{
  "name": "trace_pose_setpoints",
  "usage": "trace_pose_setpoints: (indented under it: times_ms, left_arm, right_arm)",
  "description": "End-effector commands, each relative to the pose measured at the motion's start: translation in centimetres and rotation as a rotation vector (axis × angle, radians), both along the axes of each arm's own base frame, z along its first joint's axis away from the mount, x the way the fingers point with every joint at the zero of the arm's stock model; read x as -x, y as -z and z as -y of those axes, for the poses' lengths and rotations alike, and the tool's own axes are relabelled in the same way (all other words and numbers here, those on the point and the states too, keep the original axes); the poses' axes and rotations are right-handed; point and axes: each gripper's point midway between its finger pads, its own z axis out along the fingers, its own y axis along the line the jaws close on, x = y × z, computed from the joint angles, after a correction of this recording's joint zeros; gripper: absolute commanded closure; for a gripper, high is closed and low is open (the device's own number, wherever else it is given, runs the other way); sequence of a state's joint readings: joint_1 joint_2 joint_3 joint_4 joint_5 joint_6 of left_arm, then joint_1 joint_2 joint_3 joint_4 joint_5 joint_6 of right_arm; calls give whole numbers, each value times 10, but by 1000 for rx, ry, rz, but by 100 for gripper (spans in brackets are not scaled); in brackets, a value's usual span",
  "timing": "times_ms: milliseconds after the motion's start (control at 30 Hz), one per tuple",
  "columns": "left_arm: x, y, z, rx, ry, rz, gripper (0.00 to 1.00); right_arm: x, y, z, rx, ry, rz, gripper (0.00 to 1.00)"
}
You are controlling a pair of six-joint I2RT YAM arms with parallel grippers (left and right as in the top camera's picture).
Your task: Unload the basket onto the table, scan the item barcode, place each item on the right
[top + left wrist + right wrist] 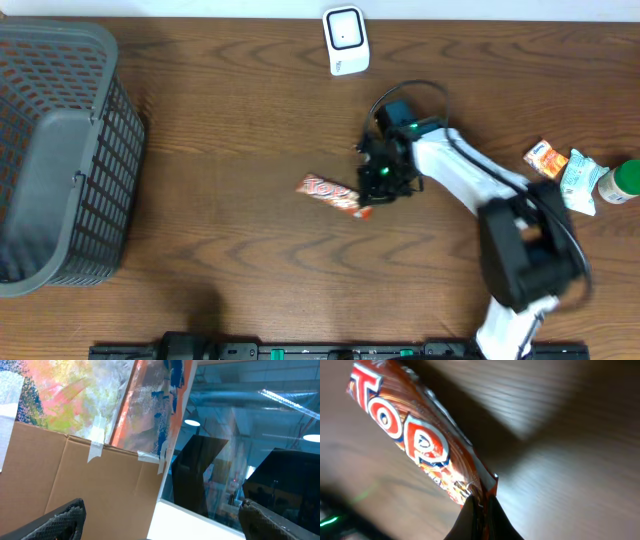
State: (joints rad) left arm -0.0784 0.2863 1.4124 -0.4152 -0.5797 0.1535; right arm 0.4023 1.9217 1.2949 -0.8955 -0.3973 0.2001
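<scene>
RIGHT ARM (468, 172), FROM OVERHEAD: a smooth white link (455, 160) runs between a bulky black joint housing (520, 248) behind it and a black wrist ahead of it, capped by a teal block (399, 110) (a small green light (383, 172) glows nearby). Thin black cables (415, 84) loop beyond the white link. The left jaws' pads (65, 519) are dark and dimpled.

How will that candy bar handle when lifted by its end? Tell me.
Probably light: the candy bar is slim. Pinched at its crimped end by the right gripper, it may swing. Its glossy surface looks slippery and could slip out.
</scene>
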Motion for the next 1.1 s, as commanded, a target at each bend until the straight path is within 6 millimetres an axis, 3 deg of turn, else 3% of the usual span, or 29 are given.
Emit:
trace_pose_setpoints:
  times_ms: [0, 167, 300, 533, 700, 1067]
  left_arm:
    - [3, 0, -1, 9, -9, 11, 2]
    - [3, 0, -1, 10, -9, 11, 2]
    - [3, 0, -1, 9, -9, 11, 2]
    - [3, 0, -1, 9, -9, 11, 2]
    - [3, 0, -1, 9, -9, 11, 2]
    - [3, 0, -1, 9, -9, 10, 2]
  right_arm:
    - [-32, -42, 63, 395, 78, 286, 99]
    - [-32, -90, 119, 780, 124, 477, 99]
    - [-29, -114, 141, 1042, 50, 569, 99]
    - [-17, -113, 104, 1062, -117, 623, 99]
    - [3, -111, 90, 1200, -325, 617, 98]
    - [47, -28, 19, 1295, -729, 574, 98]
